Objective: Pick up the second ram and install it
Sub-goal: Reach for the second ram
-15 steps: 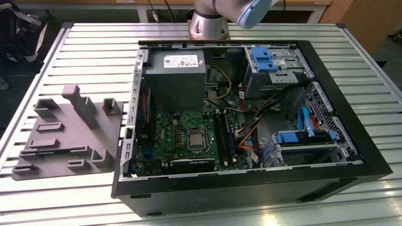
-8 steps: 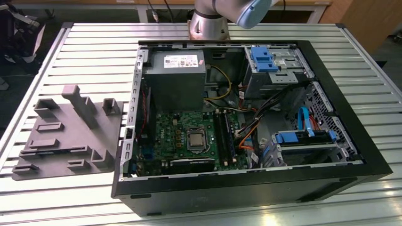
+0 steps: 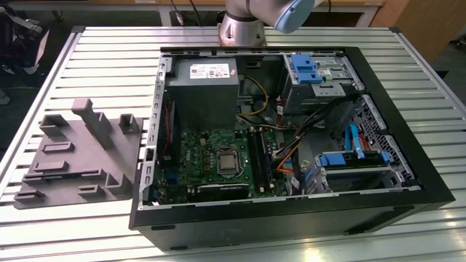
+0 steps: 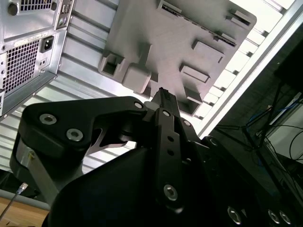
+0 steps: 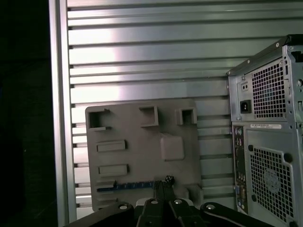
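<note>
We see the second ram as a thin blue-green edge standing in the matte grey tray, ahead of our closed, empty end effector.

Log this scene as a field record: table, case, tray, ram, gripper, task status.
table: slatted metal, bears the case and the tray
computer case: side open, motherboard showing
grey tray: on the table, at the exterior view's left of the case
second ram: sits in a tray slot, blue-green edge showing in the first wrist view
gripper: shut, holding nothing, above the tray near the ram
status: ram not yet picked up
</note>
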Robot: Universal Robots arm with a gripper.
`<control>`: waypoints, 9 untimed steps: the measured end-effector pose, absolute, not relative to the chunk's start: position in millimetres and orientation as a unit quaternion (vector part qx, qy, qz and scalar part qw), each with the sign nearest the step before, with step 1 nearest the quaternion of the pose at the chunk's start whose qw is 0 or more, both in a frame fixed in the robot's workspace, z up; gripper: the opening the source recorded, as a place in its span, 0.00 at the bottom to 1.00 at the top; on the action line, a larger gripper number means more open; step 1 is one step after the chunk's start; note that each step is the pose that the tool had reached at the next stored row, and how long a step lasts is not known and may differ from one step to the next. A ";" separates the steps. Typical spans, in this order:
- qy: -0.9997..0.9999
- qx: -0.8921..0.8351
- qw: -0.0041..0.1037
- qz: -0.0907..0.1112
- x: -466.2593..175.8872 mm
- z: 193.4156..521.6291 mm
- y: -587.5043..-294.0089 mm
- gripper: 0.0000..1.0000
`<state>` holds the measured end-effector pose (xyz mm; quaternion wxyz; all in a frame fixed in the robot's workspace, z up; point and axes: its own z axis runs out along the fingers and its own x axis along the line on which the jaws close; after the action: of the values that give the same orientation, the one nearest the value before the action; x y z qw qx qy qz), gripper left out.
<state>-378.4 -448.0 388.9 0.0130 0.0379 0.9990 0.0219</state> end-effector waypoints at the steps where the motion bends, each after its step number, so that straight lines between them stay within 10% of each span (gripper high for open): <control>1: 0.999 0.038 0.013 0.022 -378.6 388.8 -448.3 0.11; 9: 0.999 0.038 0.013 0.022 -379.5 388.6 -450.5 0.11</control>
<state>-379.5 -450.5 388.6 0.0130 0.0379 0.9990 0.0219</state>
